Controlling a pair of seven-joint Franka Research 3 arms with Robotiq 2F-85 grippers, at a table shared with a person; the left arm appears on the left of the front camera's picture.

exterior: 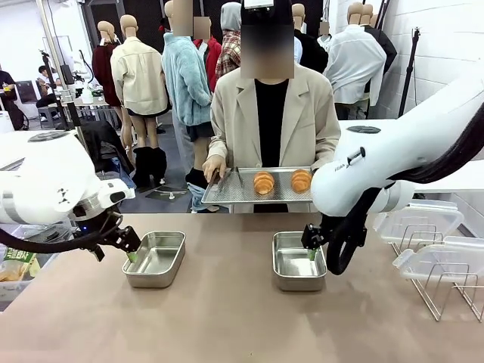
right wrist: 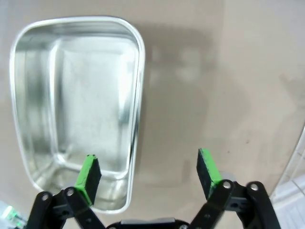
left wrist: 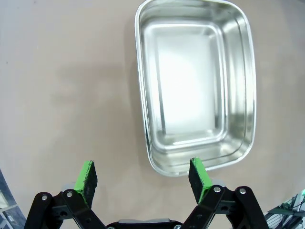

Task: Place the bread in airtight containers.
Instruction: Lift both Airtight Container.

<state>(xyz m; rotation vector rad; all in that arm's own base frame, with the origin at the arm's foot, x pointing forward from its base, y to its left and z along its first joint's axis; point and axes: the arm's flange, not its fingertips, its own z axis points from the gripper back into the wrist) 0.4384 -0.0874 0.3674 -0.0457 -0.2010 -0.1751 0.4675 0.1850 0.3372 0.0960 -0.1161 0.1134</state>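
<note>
Both tins sit empty on the counter [exterior: 227, 318], the left tin [exterior: 155, 261] and the right tin [exterior: 296, 266]. The left claw [exterior: 130, 253] hangs spread just beside its tin. The right claw [exterior: 311, 246] is spread too, straddling its tin's side wall. Two rolls [exterior: 264, 182] [exterior: 301, 180] lie on a metal tray [exterior: 225, 193] held by a person at the far side. Each claw would do best to lower astride its tin's side wall, then pinch that wall gently. Wire racks [exterior: 435, 253] crowd the right arm.

Your left gripper [left wrist: 143, 179] is hovering over the tan tabletop [left wrist: 66, 86] with its green-padded fingers [left wrist: 86, 175] spread wide; one fingertip is sitting just beside the empty steel tin's [left wrist: 238, 95] near corner.
</note>
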